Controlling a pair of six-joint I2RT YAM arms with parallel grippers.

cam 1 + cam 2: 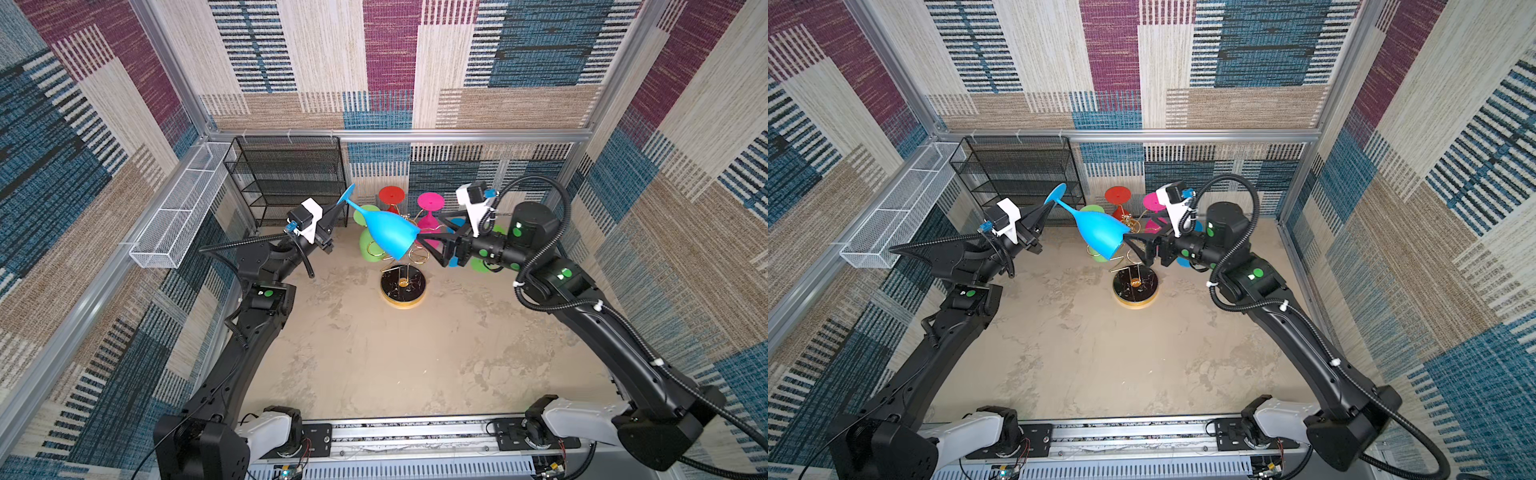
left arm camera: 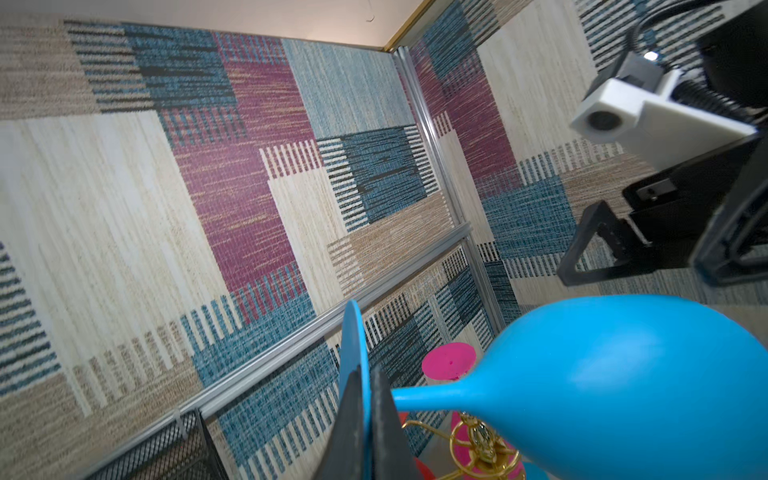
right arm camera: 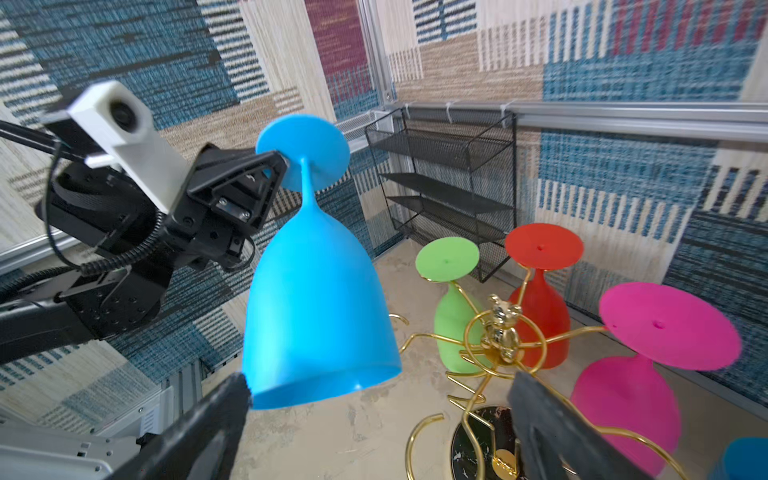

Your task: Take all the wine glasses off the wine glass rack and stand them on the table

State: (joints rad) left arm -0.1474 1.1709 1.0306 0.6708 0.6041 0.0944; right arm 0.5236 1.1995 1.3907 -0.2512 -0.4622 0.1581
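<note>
Well, left gripper (image 1: 340, 203) pinches the seemingly light, stiff blue plastic wine glass (image 1: 390, 235) by its thin foot; right gripper (image 1: 430, 250) gapes wide nearby

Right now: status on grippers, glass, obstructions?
Left gripper shut on foot of blue wine glass. Right gripper open, fingers by bowl rim. Glass off the wine glass rack, tilted in air. Rack arms close beside.
</note>
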